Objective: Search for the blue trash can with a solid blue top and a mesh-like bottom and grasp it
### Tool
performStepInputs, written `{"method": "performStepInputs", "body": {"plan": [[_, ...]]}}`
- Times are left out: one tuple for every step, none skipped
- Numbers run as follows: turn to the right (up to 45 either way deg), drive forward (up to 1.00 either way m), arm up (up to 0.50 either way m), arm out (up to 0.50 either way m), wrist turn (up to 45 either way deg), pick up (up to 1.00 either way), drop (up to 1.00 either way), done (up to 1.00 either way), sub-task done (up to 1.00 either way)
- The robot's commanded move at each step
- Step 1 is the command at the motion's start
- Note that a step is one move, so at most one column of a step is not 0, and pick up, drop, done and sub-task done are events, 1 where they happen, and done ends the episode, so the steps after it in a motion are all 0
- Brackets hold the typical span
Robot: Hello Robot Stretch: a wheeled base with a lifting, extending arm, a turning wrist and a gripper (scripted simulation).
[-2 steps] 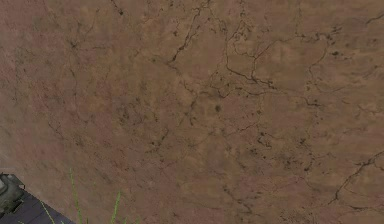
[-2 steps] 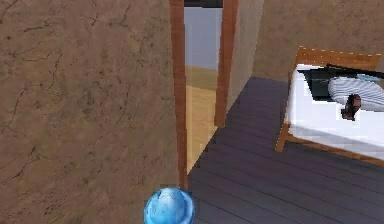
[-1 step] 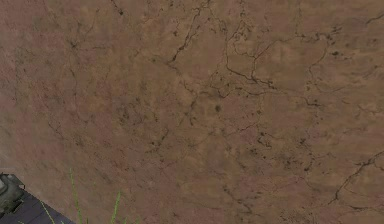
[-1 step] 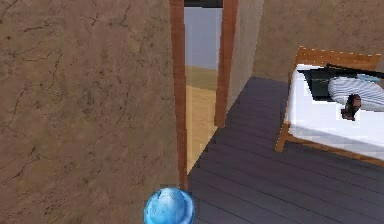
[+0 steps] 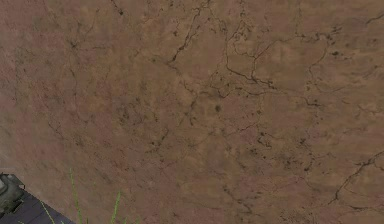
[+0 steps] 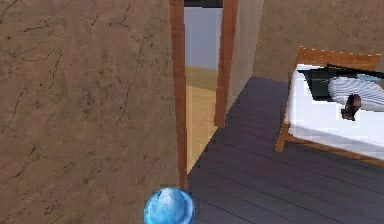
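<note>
A blue rounded thing [image 6: 168, 207] with a smooth, solid-looking top sits at the arm side view's bottom edge, just left of the middle. It stands where the brown wall meets the dark plank floor, and its lower part is cut off by the picture's edge.
A brown cracked wall [image 5: 200, 100] stands close ahead, and the same kind of wall [image 6: 80, 100] takes up the arm side view's left. Beyond a wood-framed doorway [image 6: 200, 90] lies a lighter floor. A white-sheeted bed [image 6: 335, 115] with dark items stands at the right on the dark plank floor [image 6: 260, 170].
</note>
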Motion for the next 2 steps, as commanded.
{"method": "performStepInputs", "body": {"plan": [[0.0,0.00,0.00,0.00,45.0,0.00,0.00,0.00,0.00],[0.0,0.00,0.00,0.00,45.0,0.00,0.00,0.00,0.00]]}}
